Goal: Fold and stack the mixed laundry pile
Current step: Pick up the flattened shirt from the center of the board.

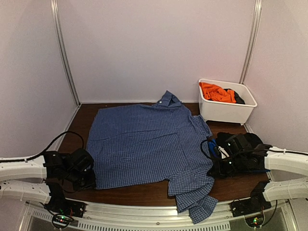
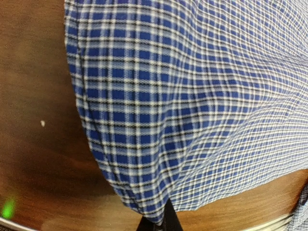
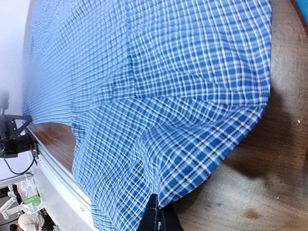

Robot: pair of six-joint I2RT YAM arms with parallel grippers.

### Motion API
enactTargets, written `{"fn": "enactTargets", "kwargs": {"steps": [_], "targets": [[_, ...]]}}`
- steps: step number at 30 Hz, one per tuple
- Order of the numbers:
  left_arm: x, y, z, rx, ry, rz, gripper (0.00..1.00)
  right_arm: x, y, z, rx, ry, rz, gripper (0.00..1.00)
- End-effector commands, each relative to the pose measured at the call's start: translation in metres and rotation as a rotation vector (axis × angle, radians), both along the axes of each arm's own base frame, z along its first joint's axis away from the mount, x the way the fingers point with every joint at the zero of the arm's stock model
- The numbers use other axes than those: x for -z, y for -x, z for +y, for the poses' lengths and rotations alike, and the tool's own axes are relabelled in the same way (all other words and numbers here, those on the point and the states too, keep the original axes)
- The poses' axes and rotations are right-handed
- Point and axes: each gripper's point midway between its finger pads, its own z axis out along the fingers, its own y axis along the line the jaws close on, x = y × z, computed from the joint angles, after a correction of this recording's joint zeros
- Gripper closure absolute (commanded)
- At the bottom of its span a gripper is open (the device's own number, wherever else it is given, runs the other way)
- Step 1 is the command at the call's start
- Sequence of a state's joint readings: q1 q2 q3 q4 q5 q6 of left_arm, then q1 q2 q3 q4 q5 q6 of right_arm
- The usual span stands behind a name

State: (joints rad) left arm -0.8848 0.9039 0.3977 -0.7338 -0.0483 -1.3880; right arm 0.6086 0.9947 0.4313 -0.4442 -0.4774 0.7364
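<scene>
The blue-and-white check collared shirt (image 1: 144,144) lies spread flat on the brown table, collar at the far side, one sleeve hanging over the near edge. My left gripper (image 1: 89,180) is at the shirt's near left corner and is shut on the hem (image 2: 159,211), which is lifted a little. My right gripper (image 1: 211,166) is at the shirt's right edge and is shut on the cloth there (image 3: 168,187). An orange T-shirt (image 1: 216,91) and a black piece (image 1: 239,99) lie in the white tub.
The white rectangular tub (image 1: 226,111) stands at the far right corner of the table. Pale walls close in the back and sides. A metal rail (image 1: 144,211) runs along the near edge.
</scene>
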Motion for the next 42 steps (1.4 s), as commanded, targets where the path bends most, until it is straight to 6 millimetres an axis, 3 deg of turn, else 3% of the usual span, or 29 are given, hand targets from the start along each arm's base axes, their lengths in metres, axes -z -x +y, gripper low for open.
{"fn": "enactTargets", "kwargs": {"steps": [1, 9, 18, 26, 30, 33, 39, 42], "targets": [[-0.012, 0.016, 0.015, -0.017, -0.006, 0.028, 1.00, -0.031, -0.003, 0.013, -0.035, -0.093, -0.079, 1.00], [-0.033, -0.003, 0.001, -0.022, 0.034, -0.037, 1.00, -0.075, -0.020, 0.024, -0.031, -0.164, -0.195, 1.00], [-0.064, -0.038, 0.013, -0.061, 0.045, -0.129, 1.00, -0.100, -0.044, 0.018, 0.016, -0.121, -0.299, 1.00], [-0.078, -0.075, 0.023, -0.073, 0.032, -0.181, 1.00, -0.117, -0.086, 0.017, 0.070, -0.098, -0.372, 1.00], [-0.073, -0.082, 0.019, -0.058, 0.032, -0.164, 0.96, -0.124, -0.101, 0.024, 0.057, -0.113, -0.383, 1.00], [-0.071, -0.082, 0.012, -0.043, 0.064, -0.163, 0.86, -0.127, -0.105, 0.027, 0.042, -0.112, -0.390, 1.00], [-0.057, -0.083, 0.001, -0.015, 0.127, -0.171, 0.48, -0.133, -0.120, 0.022, 0.061, -0.102, -0.413, 1.00], [-0.054, -0.082, -0.006, 0.018, 0.162, -0.181, 0.44, -0.129, -0.128, 0.021, 0.070, -0.095, -0.406, 1.00]]}}
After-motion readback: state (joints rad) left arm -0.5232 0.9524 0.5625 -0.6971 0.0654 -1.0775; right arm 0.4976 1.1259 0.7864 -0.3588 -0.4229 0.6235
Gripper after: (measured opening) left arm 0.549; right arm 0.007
